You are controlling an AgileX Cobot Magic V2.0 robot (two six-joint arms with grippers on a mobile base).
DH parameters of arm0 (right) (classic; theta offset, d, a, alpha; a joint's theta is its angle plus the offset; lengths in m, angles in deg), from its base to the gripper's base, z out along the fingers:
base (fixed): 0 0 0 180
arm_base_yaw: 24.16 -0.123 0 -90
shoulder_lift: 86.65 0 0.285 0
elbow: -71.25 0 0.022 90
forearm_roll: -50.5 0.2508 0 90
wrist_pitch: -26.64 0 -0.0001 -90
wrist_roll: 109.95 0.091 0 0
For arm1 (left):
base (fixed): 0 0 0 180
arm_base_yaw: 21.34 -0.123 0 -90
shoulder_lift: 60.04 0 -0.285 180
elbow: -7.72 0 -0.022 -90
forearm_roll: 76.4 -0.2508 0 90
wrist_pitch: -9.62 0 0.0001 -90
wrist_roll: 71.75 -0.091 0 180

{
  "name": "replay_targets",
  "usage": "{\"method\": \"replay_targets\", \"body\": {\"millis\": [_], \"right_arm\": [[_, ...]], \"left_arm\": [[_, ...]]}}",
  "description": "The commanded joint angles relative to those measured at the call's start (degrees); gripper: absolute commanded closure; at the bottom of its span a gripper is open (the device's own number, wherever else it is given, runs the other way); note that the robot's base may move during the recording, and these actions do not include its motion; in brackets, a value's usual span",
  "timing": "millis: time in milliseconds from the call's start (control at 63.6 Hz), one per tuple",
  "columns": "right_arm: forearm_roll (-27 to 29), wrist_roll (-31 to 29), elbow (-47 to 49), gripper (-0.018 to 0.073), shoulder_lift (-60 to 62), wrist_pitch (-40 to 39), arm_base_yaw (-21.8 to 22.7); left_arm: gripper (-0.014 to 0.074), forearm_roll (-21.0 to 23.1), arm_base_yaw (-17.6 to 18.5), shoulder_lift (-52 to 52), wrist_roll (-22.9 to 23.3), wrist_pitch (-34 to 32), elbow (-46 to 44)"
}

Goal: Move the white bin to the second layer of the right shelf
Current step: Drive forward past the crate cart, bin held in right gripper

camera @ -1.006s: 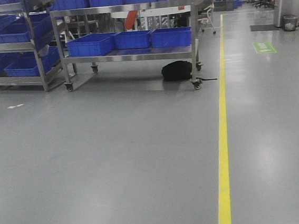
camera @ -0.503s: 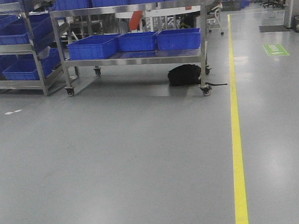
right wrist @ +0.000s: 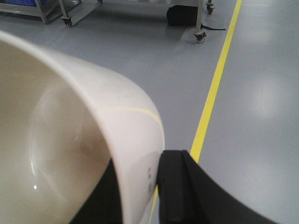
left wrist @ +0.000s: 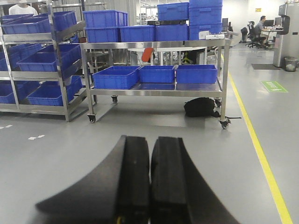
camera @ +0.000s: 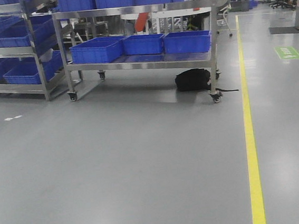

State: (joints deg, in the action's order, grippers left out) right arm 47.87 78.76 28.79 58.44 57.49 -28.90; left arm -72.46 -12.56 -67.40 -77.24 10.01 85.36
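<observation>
The white bin (right wrist: 70, 140) fills the left of the right wrist view, glossy and cream-coloured, its mouth facing the camera. My right gripper (right wrist: 140, 165) is shut on its wall: one black finger (right wrist: 174, 186) presses the outside, the other lies inside the bin. The bin hangs above the grey floor. In the left wrist view my left gripper (left wrist: 150, 140) is shut with its two black pads together and nothing between them, pointing over the floor. The right shelf second layer is out of view.
A wheeled steel cart (camera: 139, 63) with blue crates (camera: 96, 49) stands ahead, a black bag (camera: 192, 80) under its right end. A steel rack (camera: 15, 89) of blue crates is at the left. A yellow floor line (camera: 250, 134) runs along the right.
In the front view the cart, the bag and the yellow line have slid to the right and sit slightly lower and larger, so my viewpoint has swung left and drawn closer.
</observation>
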Motion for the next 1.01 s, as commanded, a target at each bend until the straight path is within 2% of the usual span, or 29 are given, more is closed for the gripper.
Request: {"method": "replay_targets", "body": {"millis": [0, 991], "right_arm": [[-0.31, -0.24, 1.69, 0.0503, -0.10, -6.16, 0.32], [-0.31, -0.24, 1.69, 0.0503, -0.10, -6.16, 0.32]], "left_arm": [[0.0512, 0.29, 0.15, 0.76, 0.43, -5.00, 1.90], [0.0512, 0.29, 0.15, 0.76, 0.43, -5.00, 1.90]]}}
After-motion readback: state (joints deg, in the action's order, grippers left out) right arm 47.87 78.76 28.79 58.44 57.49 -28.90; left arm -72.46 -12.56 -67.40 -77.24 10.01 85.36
